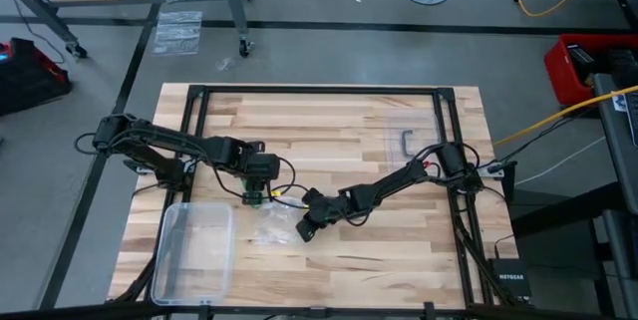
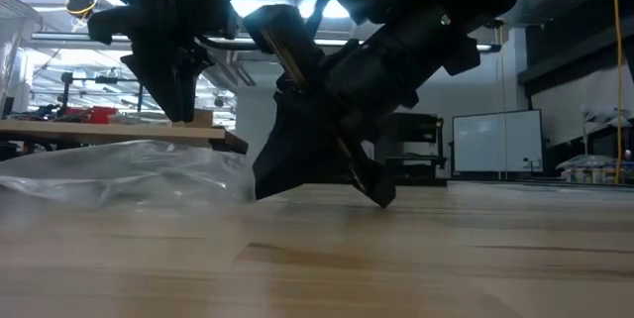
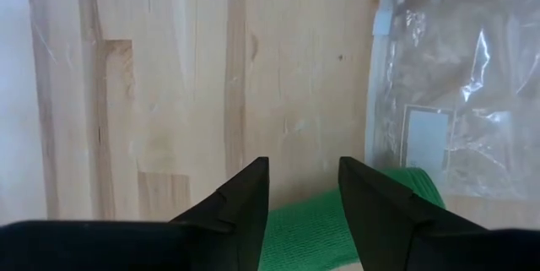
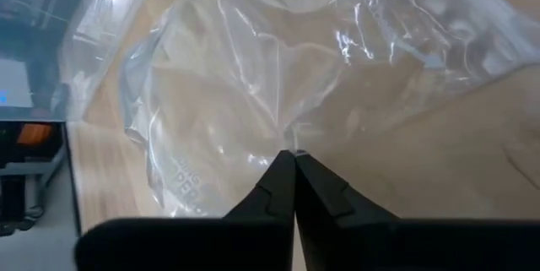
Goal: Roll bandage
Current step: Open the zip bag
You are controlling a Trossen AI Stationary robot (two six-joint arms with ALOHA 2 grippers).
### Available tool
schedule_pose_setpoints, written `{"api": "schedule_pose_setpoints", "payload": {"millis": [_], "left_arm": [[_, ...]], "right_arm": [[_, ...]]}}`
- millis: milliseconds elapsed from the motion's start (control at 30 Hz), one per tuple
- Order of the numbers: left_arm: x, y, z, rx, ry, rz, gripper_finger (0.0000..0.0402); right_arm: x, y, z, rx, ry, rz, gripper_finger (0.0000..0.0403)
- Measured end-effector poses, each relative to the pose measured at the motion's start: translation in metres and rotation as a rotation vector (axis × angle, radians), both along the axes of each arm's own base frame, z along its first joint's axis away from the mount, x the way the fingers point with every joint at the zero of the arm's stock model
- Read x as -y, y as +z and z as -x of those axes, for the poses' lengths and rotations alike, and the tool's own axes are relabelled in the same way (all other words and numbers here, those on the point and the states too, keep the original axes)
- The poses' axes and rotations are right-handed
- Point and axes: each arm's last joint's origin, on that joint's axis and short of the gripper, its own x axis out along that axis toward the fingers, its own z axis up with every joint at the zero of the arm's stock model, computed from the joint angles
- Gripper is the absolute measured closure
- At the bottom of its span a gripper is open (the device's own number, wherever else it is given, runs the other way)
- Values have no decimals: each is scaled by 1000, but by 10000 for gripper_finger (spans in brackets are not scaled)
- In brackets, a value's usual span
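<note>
Two grippers at mid-table. Left gripper point(image 3: 304, 188) has its parted fingers above the green bandage point(image 3: 316, 224), beside the clear bag point(image 1: 269, 225). Right gripper point(image 4: 294, 163) has its fingers fully together, tips pinching the bag's edge.

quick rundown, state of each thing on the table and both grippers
bandage: green, lying on the table below the left gripper
left gripper: part open and empty, above the table
right gripper: shut, pinching the edge of the plastic bag
plastic bag: clear, crinkled, lying on the table
plastic box: clear, open-topped, at the table's near left corner
</note>
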Motion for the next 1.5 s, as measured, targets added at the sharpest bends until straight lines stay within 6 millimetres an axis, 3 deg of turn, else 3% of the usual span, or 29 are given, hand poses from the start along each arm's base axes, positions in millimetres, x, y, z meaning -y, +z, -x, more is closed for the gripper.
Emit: {"api": "schedule_pose_setpoints", "payload": {"millis": [300, 467, 733, 967, 1100, 1233, 1500], "left_arm": [[0, 0, 0, -1, -6, -2, 263], [0, 0, 0, 0, -6, -2, 263], [0, 1, -4, 44, -11, 0, 263], [0, 7, -19, 192, -96, -36, 263], [-6, 13, -27, 285, -93, -93, 263], [-18, 19, -35, 372, -51, -173, 263], [-42, 31, -46, 519, -36, -248, 263]], "right_arm": [[3, -2, 9, -114, -6, 57, 400], [7, 7, 22, -227, 19, 135, 400], [20, 38, 57, -430, -19, 361, 401], [30, 78, 76, -420, -95, 519, 401], [35, 95, 86, -426, -92, 595, 402], [36, 98, 95, -487, -60, 643, 402], [20, 99, 107, -511, -3, 835, 402]]}}
